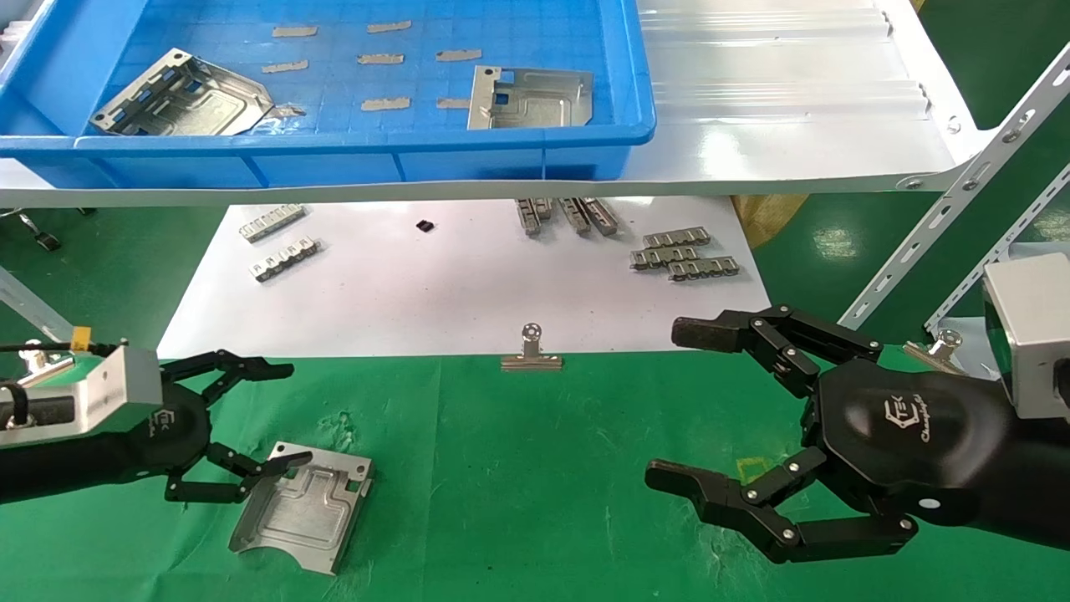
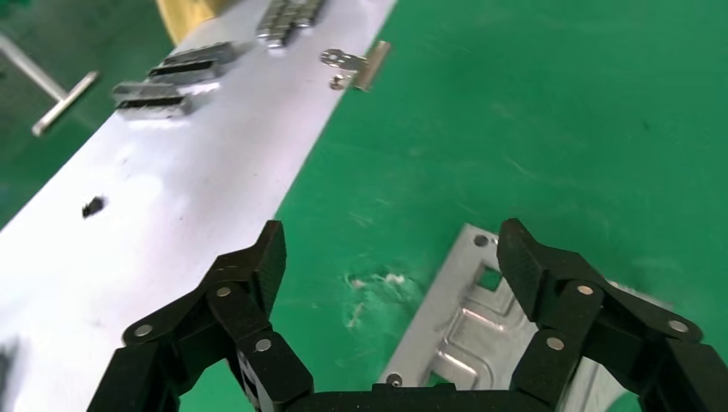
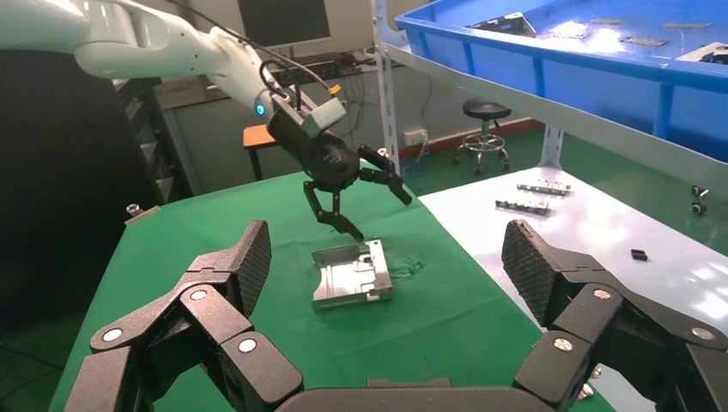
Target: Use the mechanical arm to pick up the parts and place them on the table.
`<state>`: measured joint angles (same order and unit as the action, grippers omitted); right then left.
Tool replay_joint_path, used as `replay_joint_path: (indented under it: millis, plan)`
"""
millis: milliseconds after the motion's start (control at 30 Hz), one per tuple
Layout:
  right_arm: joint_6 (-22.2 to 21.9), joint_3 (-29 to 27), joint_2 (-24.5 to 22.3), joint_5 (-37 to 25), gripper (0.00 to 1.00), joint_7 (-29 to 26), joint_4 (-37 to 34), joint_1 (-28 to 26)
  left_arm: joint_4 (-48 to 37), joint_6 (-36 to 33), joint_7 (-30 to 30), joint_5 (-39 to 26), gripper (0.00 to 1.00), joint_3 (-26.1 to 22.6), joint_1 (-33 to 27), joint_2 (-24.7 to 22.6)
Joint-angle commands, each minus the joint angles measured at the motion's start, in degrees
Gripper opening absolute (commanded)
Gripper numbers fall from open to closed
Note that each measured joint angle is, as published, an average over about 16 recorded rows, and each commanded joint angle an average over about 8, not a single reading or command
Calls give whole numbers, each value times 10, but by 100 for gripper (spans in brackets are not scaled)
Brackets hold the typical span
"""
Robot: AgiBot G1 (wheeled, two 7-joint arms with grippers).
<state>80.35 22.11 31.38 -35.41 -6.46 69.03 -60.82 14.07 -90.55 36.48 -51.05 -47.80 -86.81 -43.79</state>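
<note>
The left gripper is low over the green table, on the left side near the front. Its fingers are spread wide apart and hold nothing. One grey part lies flat on the table right under it. In the head view one finger looks like it is at the part's far edge. In the right wrist view the left gripper hangs just above the part and does not touch it.

The right gripper is on the right side of the table. Its fingers are wide open too, and it holds nothing.

A bit farther back, a silver clip sits on the edge of a white board. Small metal strips lie on the board in little groups. A tiny black thing lies there as well.

Farthest back, a blue bin stands on a white shelf. Two more parts are in the bin. One part is on the left and one part is on the right. Short bits of tape are stuck on the bin floor.
</note>
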Motion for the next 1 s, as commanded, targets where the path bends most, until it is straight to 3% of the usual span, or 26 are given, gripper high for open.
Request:
replay_joint_path:
  millis: [33, 1000]
  plan:
    - [0, 0, 0, 0, 100, 0, 0, 0, 12, 1, -9, 2, 100, 6, 5, 2]
    - [0, 0, 0, 0, 100, 0, 0, 0, 319, 26, -253, 49, 100, 171, 135, 47]
